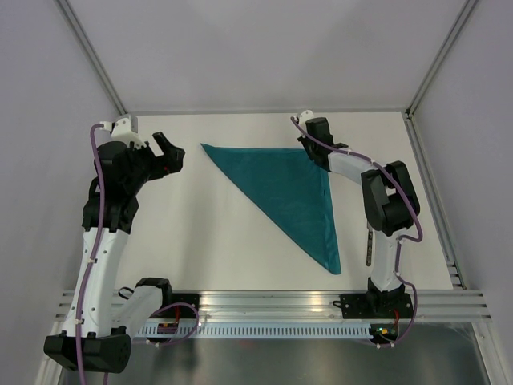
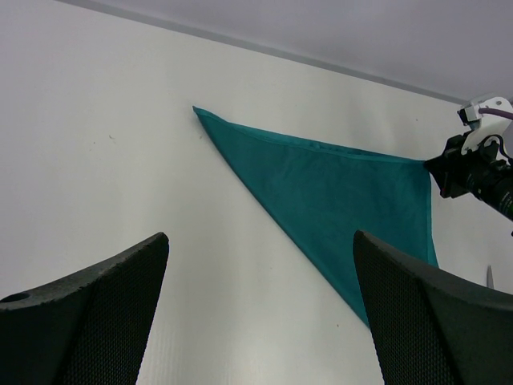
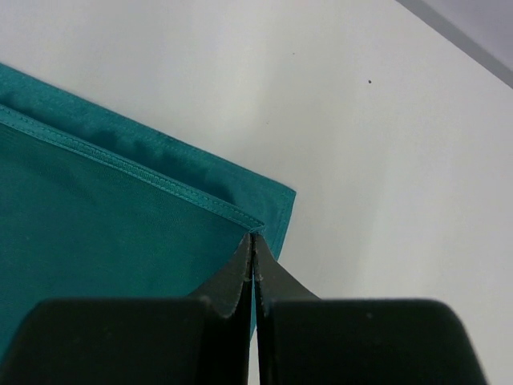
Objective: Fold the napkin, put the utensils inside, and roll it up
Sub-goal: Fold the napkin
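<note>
The teal napkin lies folded into a triangle on the white table, its long edge running from far left to near right. My right gripper is at the triangle's far right corner, shut on the hemmed corner of the upper layer; the lower layer pokes out just beyond it. My left gripper hovers left of the napkin's far left tip, open with nothing between its fingers. A thin knife lies right of the napkin, beside the right arm; only its silver tip shows in the left wrist view.
Grey walls enclose the table on the left, far and right sides. An aluminium rail carrying both arm bases runs along the near edge. The right arm's elbow stands over the table just right of the napkin.
</note>
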You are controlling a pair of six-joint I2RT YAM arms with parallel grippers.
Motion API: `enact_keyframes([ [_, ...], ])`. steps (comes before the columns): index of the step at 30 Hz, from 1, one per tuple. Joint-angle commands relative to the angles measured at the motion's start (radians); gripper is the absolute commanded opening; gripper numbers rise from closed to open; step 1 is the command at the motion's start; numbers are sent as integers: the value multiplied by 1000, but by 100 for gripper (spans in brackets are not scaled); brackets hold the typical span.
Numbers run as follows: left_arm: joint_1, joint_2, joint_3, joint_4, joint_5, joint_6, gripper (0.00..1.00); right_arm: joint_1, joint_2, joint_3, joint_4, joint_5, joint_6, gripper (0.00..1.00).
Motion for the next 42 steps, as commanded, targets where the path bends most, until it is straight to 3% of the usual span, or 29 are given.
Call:
enact_keyframes([
  [1,7,2,-4,39,10,38,100,-14,13,61,6,39,-21,1],
  [42,7,11,-23,43,8,40,100,-46,87,131,-2,75,-67,0],
])
